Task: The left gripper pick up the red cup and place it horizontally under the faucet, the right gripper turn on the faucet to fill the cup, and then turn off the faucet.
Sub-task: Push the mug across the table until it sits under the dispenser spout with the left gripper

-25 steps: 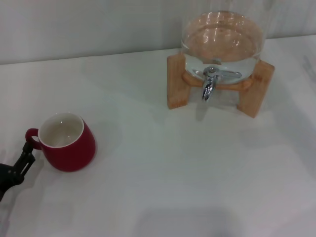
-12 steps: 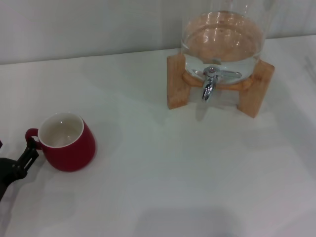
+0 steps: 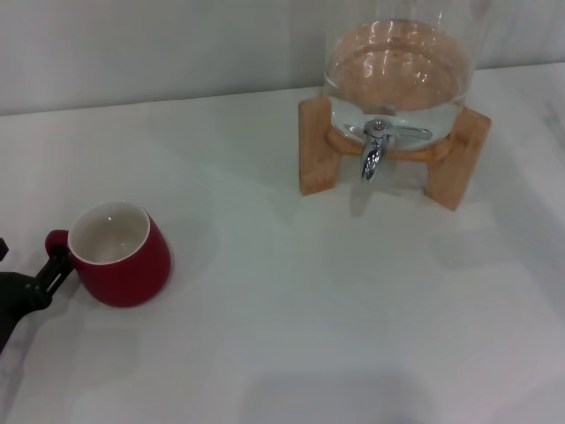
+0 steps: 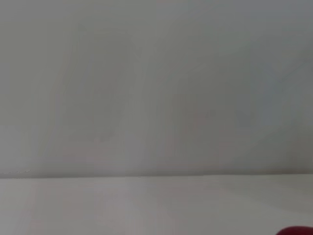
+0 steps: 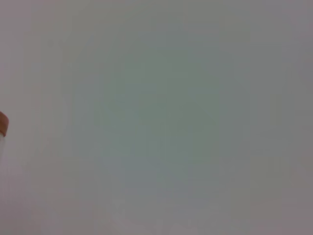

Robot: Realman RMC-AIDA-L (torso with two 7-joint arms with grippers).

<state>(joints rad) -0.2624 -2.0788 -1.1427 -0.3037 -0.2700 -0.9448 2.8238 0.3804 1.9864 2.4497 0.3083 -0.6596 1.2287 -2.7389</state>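
The red cup (image 3: 124,256) stands upright on the white table at the left, its white inside showing and its loop handle (image 3: 56,240) pointing left. My left gripper (image 3: 26,263) comes in from the left edge. It is open, with one black finger (image 3: 51,269) lying just under the handle and a tip of the other at the frame's edge. A sliver of the red cup (image 4: 296,231) shows in the left wrist view. The faucet (image 3: 374,148) is a chrome tap on the glass jar (image 3: 397,66), at the back right. My right gripper is out of view.
The jar rests on a wooden stand (image 3: 320,155) with legs on both sides of the tap. The white table (image 3: 291,300) stretches between cup and stand. A wall runs behind. The edge of the jar's wooden lid (image 5: 2,123) shows in the right wrist view.
My left gripper has crept closer to the cup's handle, its finger tip rising toward it. A second finger tip has appeared at the left edge. Cup and faucet have not moved.
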